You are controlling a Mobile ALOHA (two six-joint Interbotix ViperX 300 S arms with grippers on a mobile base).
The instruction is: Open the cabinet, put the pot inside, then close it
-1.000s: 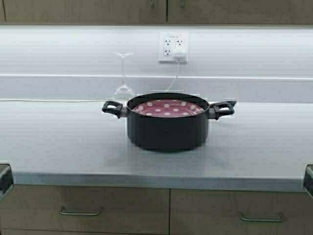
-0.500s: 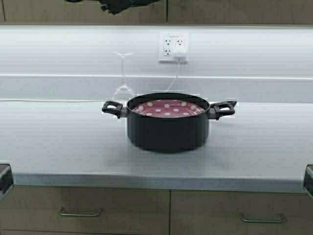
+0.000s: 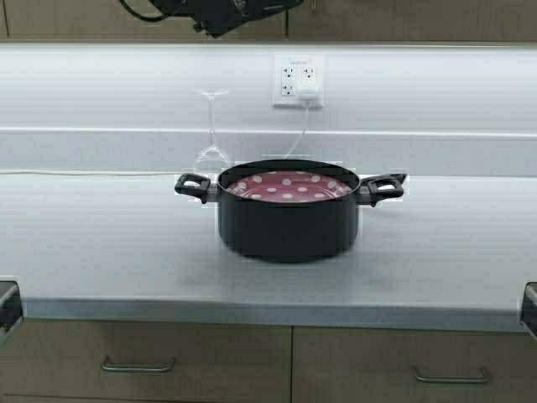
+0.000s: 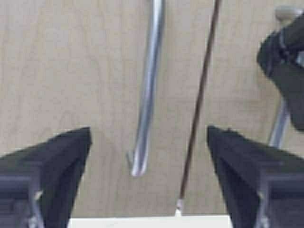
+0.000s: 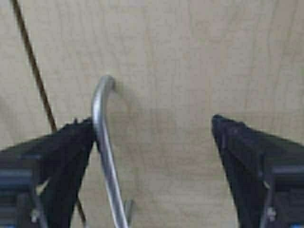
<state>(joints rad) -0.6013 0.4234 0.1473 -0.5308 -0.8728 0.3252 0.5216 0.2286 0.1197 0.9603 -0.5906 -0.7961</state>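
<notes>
Left pincer (image 4: 148,178) astride upright cabinet handle (image 4: 147,90)

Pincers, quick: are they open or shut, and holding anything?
Left pincer: open, holding nothing, facing the cabinet door's handle.
Right pincer: open, holding nothing; the other handle is beside one finger.

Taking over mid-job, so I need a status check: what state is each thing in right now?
cabinet: doors shut.
pot: upright on the counter, uncovered, ungripped.
left gripper: open, facing a door handle.
right gripper: open, at the other handle.
charger: plugged in.
</notes>
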